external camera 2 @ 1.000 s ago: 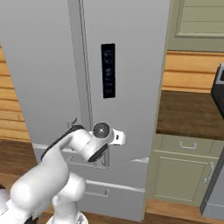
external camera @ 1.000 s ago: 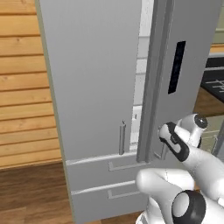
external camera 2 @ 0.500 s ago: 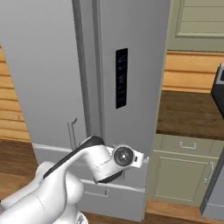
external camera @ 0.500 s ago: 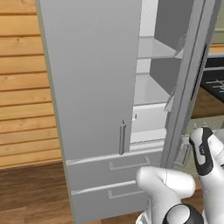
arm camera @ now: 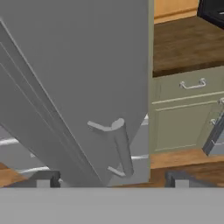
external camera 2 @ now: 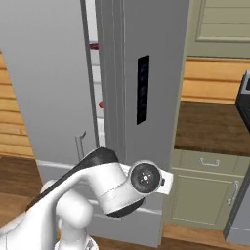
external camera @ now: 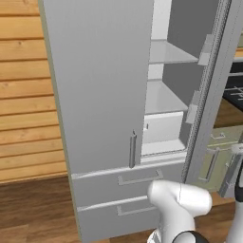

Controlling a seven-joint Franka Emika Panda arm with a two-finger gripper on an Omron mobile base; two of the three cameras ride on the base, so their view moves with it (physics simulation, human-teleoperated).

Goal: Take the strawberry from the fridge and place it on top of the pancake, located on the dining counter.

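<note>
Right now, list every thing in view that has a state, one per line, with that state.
Right fridge door: swung partly open, shelves showing.
Left fridge door: closed.
Fridge drawers: both closed.
Fingers: spread wide, holding nothing, the door handle ahead of them.
Strawberry: on a shelf inside, seen through the gap.
Green cabinet drawer: closed.

The white arm rises from the base and bends low, its forearm reaching forward at about drawer height. In the right base view the wrist shows as a round white joint with a dark centre, turned sideways toward the camera. In the hand view the gripper (arm camera: 111, 177) has its two dark fingertips (arm camera: 43, 178) set far apart at the lower edge, jaws spread wide, with nothing between them and no contact on either pad.
</note>
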